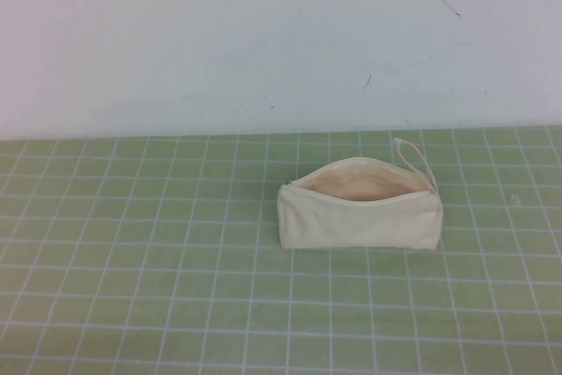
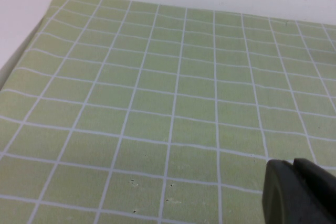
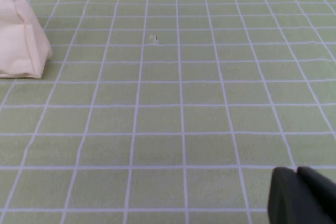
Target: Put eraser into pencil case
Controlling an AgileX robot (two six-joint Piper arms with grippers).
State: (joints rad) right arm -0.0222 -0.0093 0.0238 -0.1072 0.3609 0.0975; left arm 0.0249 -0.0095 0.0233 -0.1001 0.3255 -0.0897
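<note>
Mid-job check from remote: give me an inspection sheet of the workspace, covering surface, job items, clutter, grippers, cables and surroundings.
Surface: green grid mat, flat; a small pale speck on it right of the pouch.
Pencil case: pencil case stands right of centre, zip open, beige lining showing, loop strap at its right end.
Eraser: nothing seen in any view; cannot tell whether it is inside the case.
Clutter: nothing seen.
Left gripper: left gripper only a dark edge in its wrist view, above bare mat; absent from the high view.
Right gripper: right gripper likewise a dark edge, with the case's end ahead of it.
Cables: nothing seen.
Surroundings: white wall behind the mat, a few dark marks.
</note>
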